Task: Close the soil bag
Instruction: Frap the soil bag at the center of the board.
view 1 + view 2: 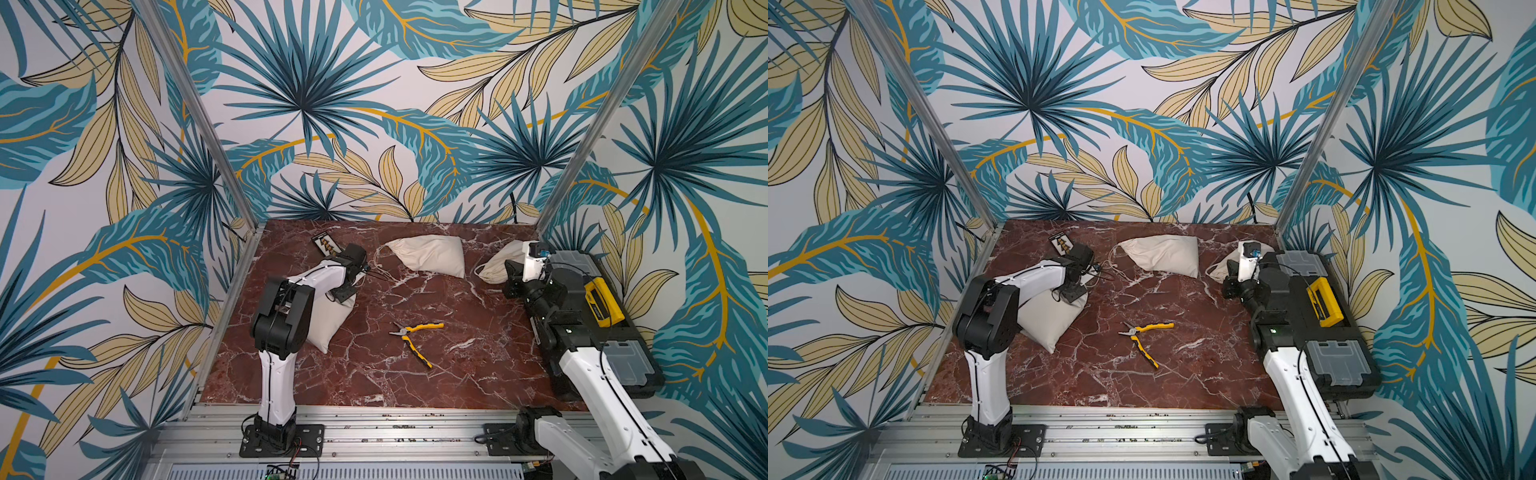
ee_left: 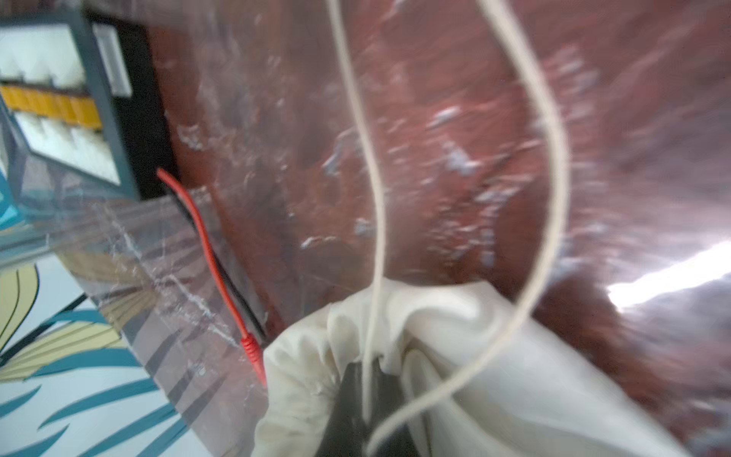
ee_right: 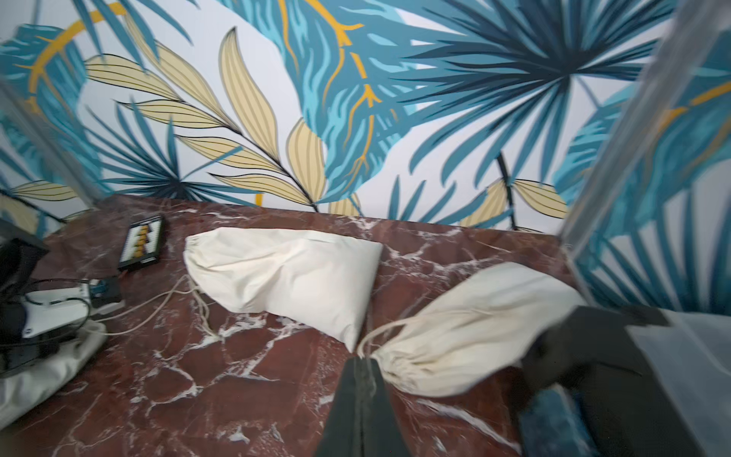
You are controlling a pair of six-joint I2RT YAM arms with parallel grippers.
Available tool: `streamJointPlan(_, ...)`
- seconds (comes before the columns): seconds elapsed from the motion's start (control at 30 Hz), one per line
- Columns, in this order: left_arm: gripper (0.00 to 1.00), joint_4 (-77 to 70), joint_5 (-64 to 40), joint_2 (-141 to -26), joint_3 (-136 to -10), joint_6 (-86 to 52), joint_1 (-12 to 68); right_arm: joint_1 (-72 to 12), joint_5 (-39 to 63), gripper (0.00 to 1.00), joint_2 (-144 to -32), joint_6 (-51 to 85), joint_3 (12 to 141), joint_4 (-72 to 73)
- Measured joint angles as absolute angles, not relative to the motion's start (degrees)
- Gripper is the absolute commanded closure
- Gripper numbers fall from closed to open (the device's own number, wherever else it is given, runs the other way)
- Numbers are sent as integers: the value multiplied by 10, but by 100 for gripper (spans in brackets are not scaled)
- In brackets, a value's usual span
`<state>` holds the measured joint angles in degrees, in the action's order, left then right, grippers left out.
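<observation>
**Left arm:** The left fingers [image 2: 348, 403] are pressed together on a pale drawstring [image 2: 376, 198]. The cord runs out from between them across the red marble bench [image 2: 455, 99], and a second strand loops alongside it. Right at the fingertips is the puckered mouth of the cream soil bag [image 2: 494, 356], its cloth bunched against them; this wrist view is blurred. In both top views the soil bag [image 1: 330, 324] lies on the left side of the bench, largely beneath the left arm, with one corner pointing toward the front rail.

**Right arm:** The right fingers [image 3: 344, 411] are closed flat against each other. Whether their tips pinch the cord loop at the gathered neck of a second cream bag [image 3: 466, 336] cannot be told. This bag lies at the right rear of the bench, just beside a black toolbox [image 1: 627, 361] with a yellow handle that stands along the right edge.

**Elsewhere on the bench:**
- A third bag [image 1: 432, 255], its neck cinched, rests at the rear centre between the other two, with its strings trailing toward the left arm.
- Yellow-handled pliers [image 1: 415, 338] lie with handles spread near the middle, apart from all three bags.
- A small black packet [image 1: 326, 245] sits in the left rear corner, close to the left wrist.

Leaf-patterned wallpaper [image 1: 374, 104] covers the walls on three sides.
</observation>
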<state>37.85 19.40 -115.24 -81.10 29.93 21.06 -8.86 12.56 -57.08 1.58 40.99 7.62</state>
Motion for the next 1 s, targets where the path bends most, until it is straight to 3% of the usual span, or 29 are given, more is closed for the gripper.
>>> streamJointPlan(0.23,100,322,46,-1011,-750,295,254,-186,253,52,-719,14,334,260)
streamJointPlan(0.33,100,298,-2,-967,-736,294,257,-234,291,38,-793,6,331,352)
streamJointPlan(0.43,100,283,-41,-952,-723,292,257,-273,321,31,-866,-4,334,449)
streamJointPlan(0.83,100,260,-110,-940,-691,289,258,-359,364,28,-1083,-53,465,639)
streamJointPlan(1.0,100,255,-126,-929,-683,289,258,-375,369,32,-1144,-63,516,651)
